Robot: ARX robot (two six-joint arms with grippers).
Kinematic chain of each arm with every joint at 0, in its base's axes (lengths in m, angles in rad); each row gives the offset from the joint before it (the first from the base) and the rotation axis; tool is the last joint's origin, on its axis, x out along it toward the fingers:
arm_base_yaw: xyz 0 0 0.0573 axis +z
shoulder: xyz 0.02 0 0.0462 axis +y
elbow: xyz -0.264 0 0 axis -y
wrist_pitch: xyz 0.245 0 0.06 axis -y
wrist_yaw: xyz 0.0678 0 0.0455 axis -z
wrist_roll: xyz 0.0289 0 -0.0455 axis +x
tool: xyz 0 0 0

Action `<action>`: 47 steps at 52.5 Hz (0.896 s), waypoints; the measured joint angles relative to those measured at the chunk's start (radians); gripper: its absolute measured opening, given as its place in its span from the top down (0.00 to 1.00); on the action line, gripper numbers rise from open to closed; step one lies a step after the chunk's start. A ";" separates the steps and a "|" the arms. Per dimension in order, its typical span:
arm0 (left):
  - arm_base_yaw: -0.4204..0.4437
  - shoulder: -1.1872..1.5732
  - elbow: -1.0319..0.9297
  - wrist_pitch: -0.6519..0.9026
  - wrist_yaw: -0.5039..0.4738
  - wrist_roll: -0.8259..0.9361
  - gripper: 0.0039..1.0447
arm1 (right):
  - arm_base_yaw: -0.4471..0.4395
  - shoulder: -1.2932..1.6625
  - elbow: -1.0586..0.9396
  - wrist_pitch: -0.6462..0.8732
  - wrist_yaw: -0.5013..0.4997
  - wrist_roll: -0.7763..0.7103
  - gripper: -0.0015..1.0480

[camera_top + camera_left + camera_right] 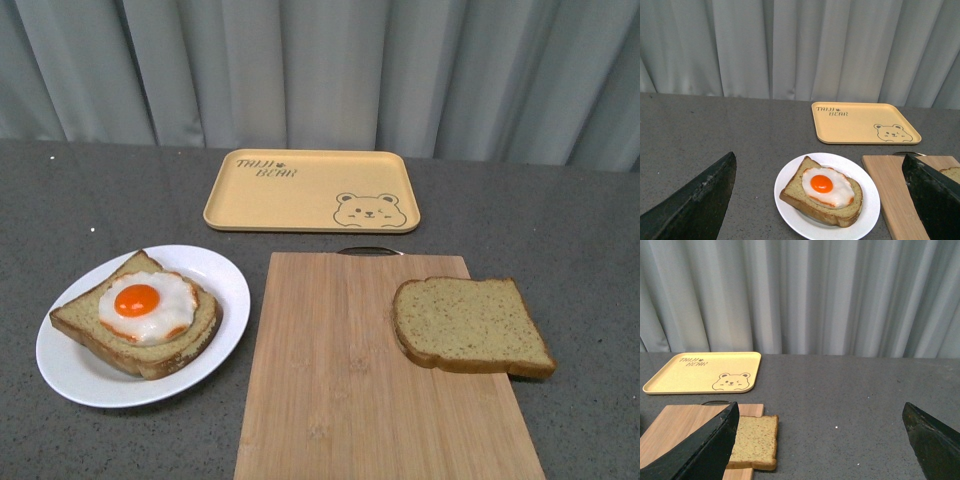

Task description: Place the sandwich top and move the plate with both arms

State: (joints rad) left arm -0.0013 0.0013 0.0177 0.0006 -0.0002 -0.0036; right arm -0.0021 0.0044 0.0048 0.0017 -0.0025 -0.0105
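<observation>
Since neither arm shows in the front view, nothing's been picked up yet. The sandwich top (470, 325) lies flat at about 4 o'clock, on the right side of the cutting board (340, 390), with its far corner hanging off the board over the surface (90, 200). The plate (62, 375) sits at 8 o'clock with the egg-topped slice (140, 325) on it, and the yellow tray (310, 190) is up at 12.

The left end effector (818, 156) and the right end effector (820, 404) are both spread wide and empty.

My take: the right one is nearer, so go for that overhanging edge, where a finger can get underneath. Pinch gently, since the bread looks soft. Carry it toward 9 o'clock, keep it level, line up the crusts and lower it flat so the egg doesn't slide.
</observation>
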 joint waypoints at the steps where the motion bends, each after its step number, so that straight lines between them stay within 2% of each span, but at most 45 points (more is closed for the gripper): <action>1: 0.000 0.000 0.000 0.000 0.000 0.000 0.06 | 0.000 0.000 0.000 0.000 0.000 0.000 0.09; 47: 0.000 0.000 0.000 0.000 0.000 0.000 0.06 | 0.000 0.000 0.000 0.000 0.000 0.000 0.09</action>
State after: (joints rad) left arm -0.0013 0.0013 0.0177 0.0006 -0.0002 -0.0036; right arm -0.0021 0.0044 0.0048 0.0017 -0.0025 -0.0105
